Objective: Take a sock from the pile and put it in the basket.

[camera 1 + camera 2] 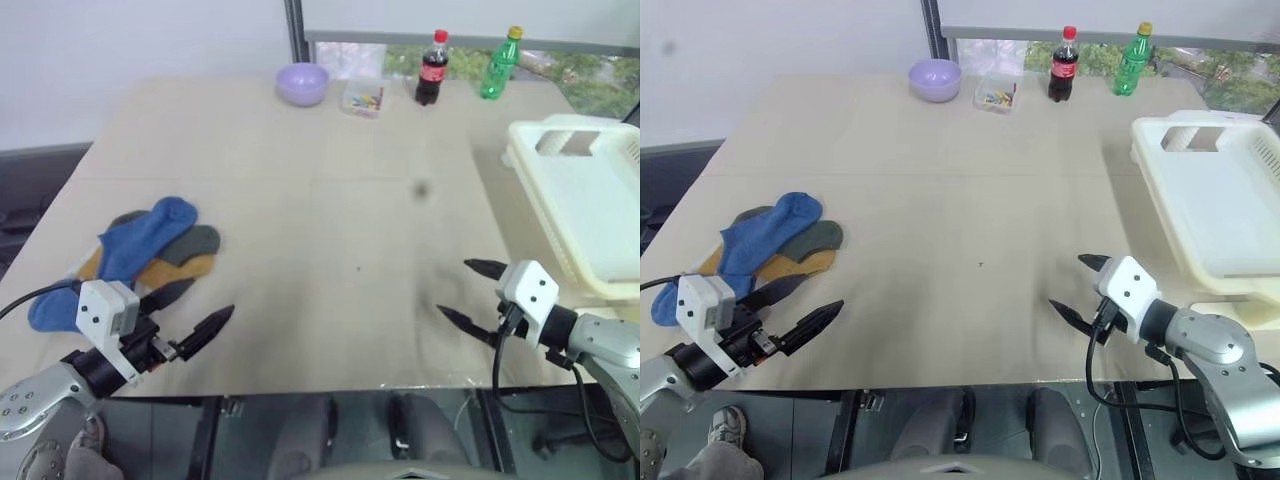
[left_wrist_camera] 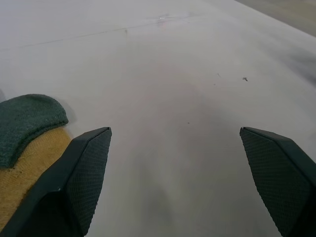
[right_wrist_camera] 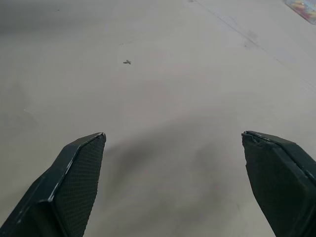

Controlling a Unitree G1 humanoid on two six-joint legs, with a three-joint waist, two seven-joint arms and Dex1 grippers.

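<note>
The pile [image 1: 150,250] of socks lies on the left of the tan table: a blue sock [image 1: 140,238] on top, with dark grey-green and mustard ones under it. My left gripper [image 1: 212,297] is open just in front and to the right of the pile, holding nothing. In the left wrist view the grey-green sock [image 2: 24,118] and the mustard sock [image 2: 34,158] lie beside one finger [image 2: 84,173]. The cream-white basket [image 1: 590,200] stands at the table's right edge. My right gripper [image 1: 452,287] is open and empty over bare table, left of the basket's near end.
Along the far edge stand a lilac bowl [image 1: 302,83], a small clear box of coloured bits [image 1: 362,98], a cola bottle [image 1: 432,68] and a green bottle [image 1: 500,63]. Bare tabletop stretches between the pile and the basket.
</note>
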